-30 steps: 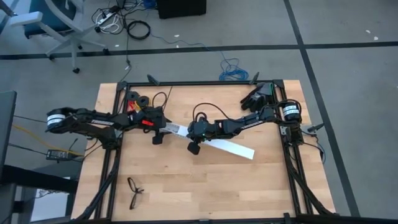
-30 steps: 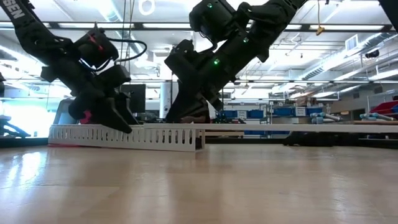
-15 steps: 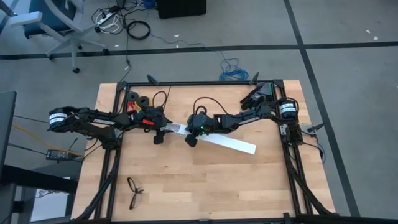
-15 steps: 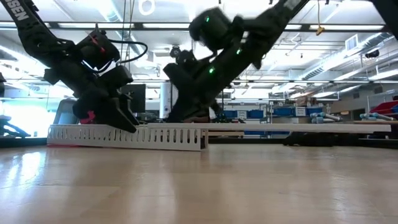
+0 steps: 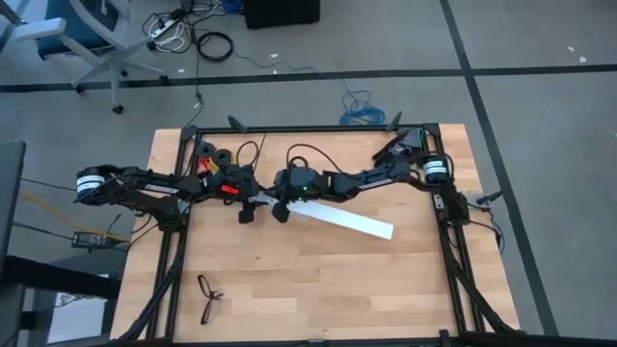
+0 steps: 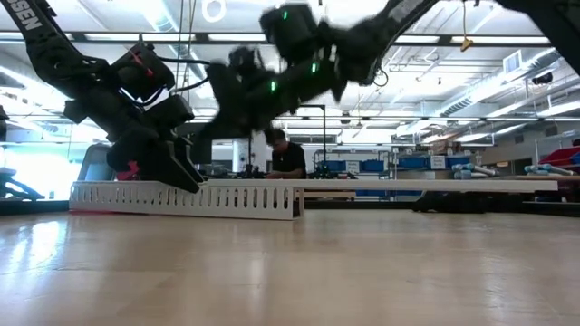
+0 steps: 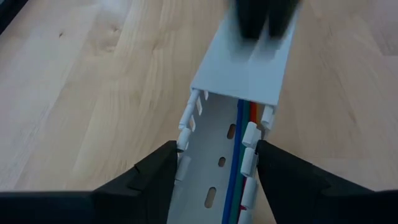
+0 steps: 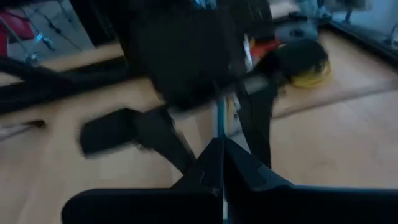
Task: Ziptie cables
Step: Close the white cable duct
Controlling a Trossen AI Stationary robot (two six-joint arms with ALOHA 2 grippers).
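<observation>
- Counting two dark arms over one wooden table (image 5: 318,289), one reaching in from 9 o'clock, one from 3 o'clock.
- Left gripper (image 5: 253,200): at about 10 o'clock from the table's middle, down on one white slotted rail (image 7: 211,162).
- Left fingers (image 7: 155,177): part-way open, one on each side wall of the rail and against it; rail clamped between them.
- Cables (image 7: 239,143): lying lengthwise inside the rail's channel, along one wall; three colours countable in the left wrist view, namely blue, green and orange.
- One flat white cover strip (image 5: 347,222): closing the rail's far stretch just past the left fingers and running off toward 4 o'clock in the high view.
- Right gripper (image 5: 280,204): just beside the left gripper, at its 3 o'clock, raised above the rail in the low view; fingers fully closed together.
- One thin blue strand (image 8: 219,121): in line with the right fingertips in the right wrist view; too blurred to tell whether pinched.
- Two black spools (image 5: 214,152): at the table's 11 o'clock corner, behind the left arm.
- One small black folded item (image 5: 208,294): alone at 7 o'clock, well apart from both grippers.
- One person (image 6: 288,158): in the room beyond the table, low view only.
</observation>
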